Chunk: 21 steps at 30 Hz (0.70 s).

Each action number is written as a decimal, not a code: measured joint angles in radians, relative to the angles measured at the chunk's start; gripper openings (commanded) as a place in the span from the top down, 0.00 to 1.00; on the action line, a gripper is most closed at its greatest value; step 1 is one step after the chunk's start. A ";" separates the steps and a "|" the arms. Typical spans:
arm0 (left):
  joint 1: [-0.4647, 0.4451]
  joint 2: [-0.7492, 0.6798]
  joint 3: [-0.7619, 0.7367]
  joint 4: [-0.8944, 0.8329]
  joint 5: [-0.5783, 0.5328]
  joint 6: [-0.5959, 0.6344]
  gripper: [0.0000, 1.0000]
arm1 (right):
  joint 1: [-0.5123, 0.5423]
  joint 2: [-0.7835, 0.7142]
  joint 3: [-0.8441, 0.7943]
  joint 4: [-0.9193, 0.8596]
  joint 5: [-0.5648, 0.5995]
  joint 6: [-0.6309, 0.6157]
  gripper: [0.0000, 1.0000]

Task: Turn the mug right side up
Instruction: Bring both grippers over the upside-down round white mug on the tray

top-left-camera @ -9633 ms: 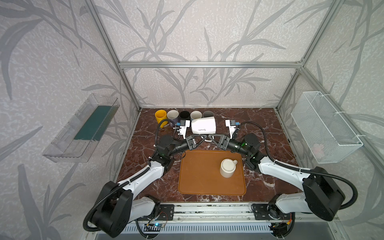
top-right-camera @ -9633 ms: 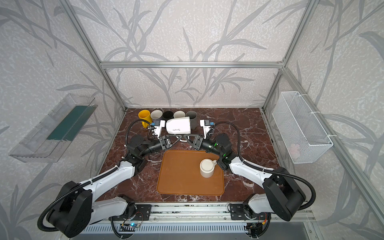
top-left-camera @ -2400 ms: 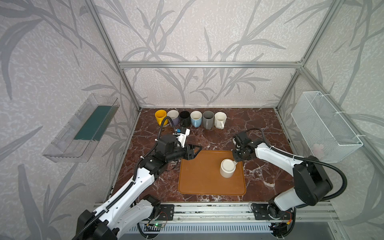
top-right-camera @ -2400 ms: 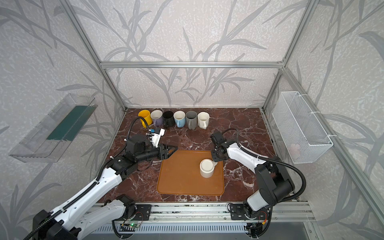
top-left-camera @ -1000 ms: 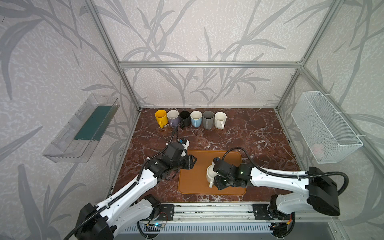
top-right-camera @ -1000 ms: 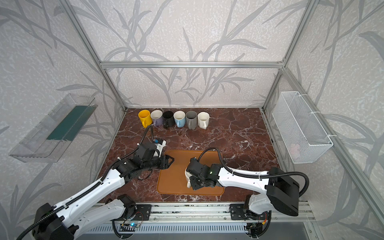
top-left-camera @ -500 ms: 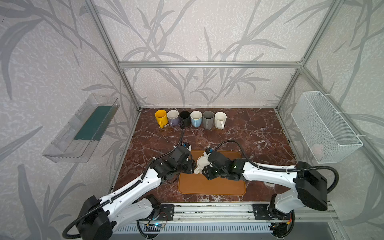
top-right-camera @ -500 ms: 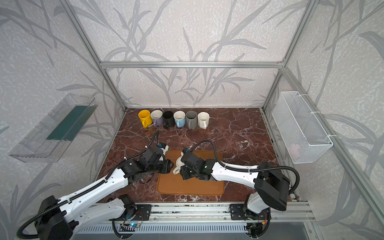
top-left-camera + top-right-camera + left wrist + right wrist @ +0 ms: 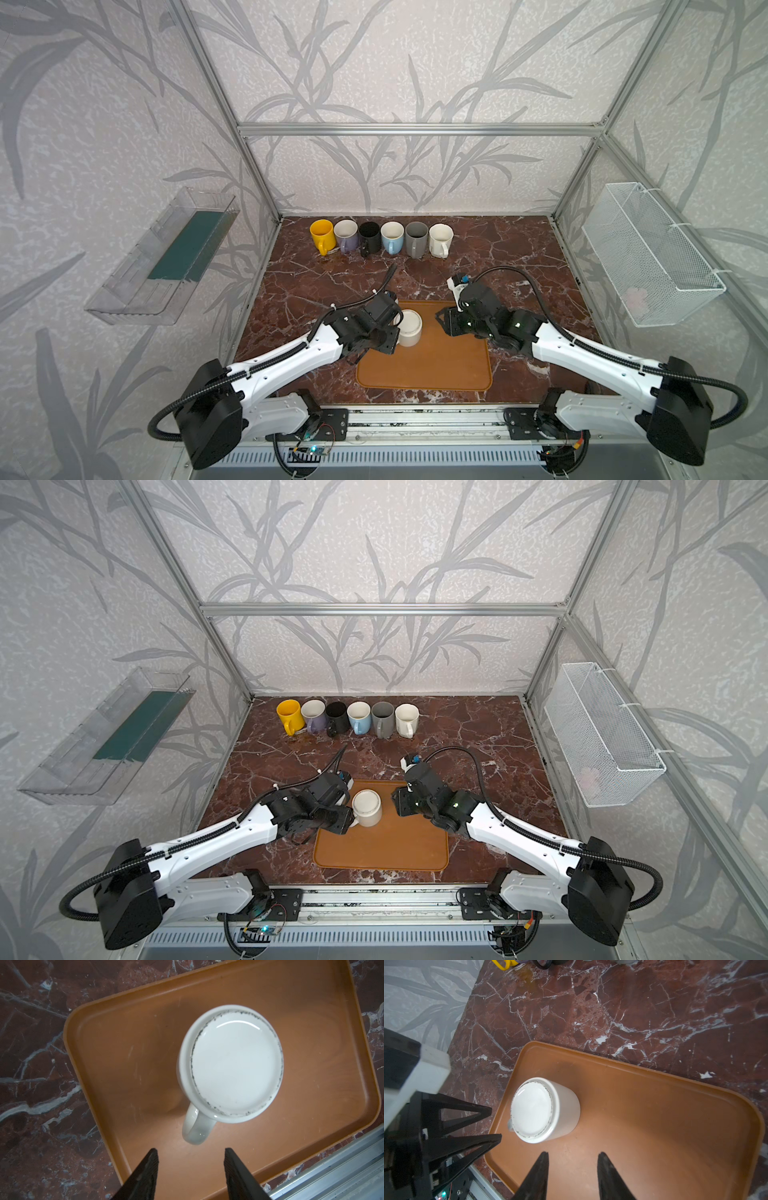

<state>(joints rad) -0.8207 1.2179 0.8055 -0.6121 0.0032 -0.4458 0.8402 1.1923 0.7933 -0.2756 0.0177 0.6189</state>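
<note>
Both the left fingers and right fingers stand partly open and empty beside the inverted mug on a tray, marble tabletop, leaf-papered walls.

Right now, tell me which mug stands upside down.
The white mug on the orange tray: its flat base faces up. The six mugs in the back row stand mouth up.

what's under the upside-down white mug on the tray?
The white mug stands rim-down on the orange tray, base up. Only bare tray shows around it; anything beneath or inside is covered by its body.
</note>
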 measured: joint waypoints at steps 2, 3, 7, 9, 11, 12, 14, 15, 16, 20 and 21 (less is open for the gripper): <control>0.000 0.024 0.020 -0.007 -0.003 0.016 0.46 | -0.005 -0.003 -0.001 -0.006 0.002 -0.004 0.60; 0.000 0.037 0.031 -0.011 -0.004 0.025 0.46 | -0.008 -0.004 -0.002 -0.007 0.002 -0.006 0.60; -0.002 0.100 0.073 -0.039 -0.001 0.067 0.47 | -0.014 -0.004 -0.008 -0.013 0.002 -0.010 0.60; -0.002 0.130 0.095 -0.063 -0.001 0.089 0.48 | -0.019 -0.004 -0.011 -0.014 0.002 -0.011 0.60; -0.002 0.150 0.110 -0.077 0.000 0.106 0.48 | -0.024 -0.004 -0.012 -0.015 0.002 -0.011 0.60; -0.003 0.156 0.116 -0.082 0.002 0.114 0.48 | -0.024 -0.004 -0.013 -0.015 0.002 -0.011 0.60; -0.003 0.166 0.126 -0.090 0.003 0.128 0.48 | -0.026 -0.004 -0.013 -0.015 0.001 -0.011 0.60; -0.003 0.171 0.130 -0.092 0.003 0.134 0.48 | -0.027 -0.004 -0.015 -0.014 0.000 -0.011 0.60; -0.003 0.175 0.134 -0.094 0.005 0.139 0.48 | -0.028 -0.003 -0.017 -0.014 0.000 -0.012 0.59; -0.003 0.196 0.145 -0.098 0.013 0.156 0.51 | -0.030 -0.002 -0.023 -0.014 0.000 -0.012 0.60; -0.003 0.200 0.145 -0.100 0.016 0.159 0.52 | -0.031 -0.002 -0.025 -0.014 0.000 -0.012 0.60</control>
<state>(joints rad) -0.8238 1.4181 0.9504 -0.7116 0.0193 -0.2871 0.8097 1.1904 0.7685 -0.2901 0.0177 0.6071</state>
